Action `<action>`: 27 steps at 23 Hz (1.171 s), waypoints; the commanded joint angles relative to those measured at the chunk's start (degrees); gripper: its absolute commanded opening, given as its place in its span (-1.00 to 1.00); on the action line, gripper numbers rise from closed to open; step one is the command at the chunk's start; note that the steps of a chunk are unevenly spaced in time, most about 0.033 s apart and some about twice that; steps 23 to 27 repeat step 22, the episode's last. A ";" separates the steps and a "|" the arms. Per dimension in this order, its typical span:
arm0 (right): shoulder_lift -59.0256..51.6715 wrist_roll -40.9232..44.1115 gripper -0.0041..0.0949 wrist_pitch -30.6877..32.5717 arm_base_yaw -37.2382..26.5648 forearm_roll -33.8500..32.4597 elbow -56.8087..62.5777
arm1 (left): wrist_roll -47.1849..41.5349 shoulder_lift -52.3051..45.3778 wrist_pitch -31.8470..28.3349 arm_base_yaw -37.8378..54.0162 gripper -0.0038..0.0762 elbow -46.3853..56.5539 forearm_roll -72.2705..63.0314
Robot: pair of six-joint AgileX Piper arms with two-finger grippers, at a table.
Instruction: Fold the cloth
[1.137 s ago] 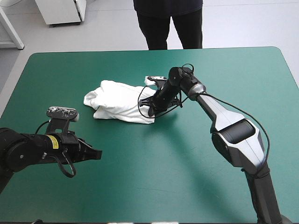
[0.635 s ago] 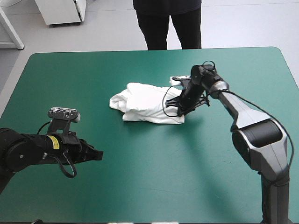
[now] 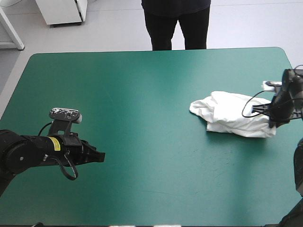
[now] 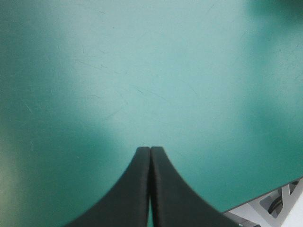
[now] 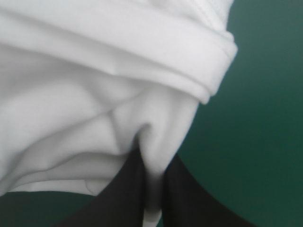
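My R pincer (image 5: 152,163) clamped on bunched T-shirt (image 3: 232,113) near table (image 3: 142,85) right edge; L pincer (image 4: 150,151) together, empty. Risk: thin pinch slips, or it goes over edge if pulled outward.

— What sort of place?
— A robotics lab, it seems: two robot arms (image 3: 28,153) (image 3: 289,94) at a teal-green table (image 3: 142,80), pale bare floor (image 3: 113,28), a white cabinet (image 3: 61,12) beyond the far left corner.

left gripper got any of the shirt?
No, the left gripper is shut on nothing over bare teal-green cover; the T-shirt lies far off, at the right gripper.
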 commanded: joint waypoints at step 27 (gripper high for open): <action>-10.90 0.97 0.11 1.83 -9.65 3.13 -1.09 | 1.43 -0.84 -2.81 -0.02 -0.96 -1.29 -2.04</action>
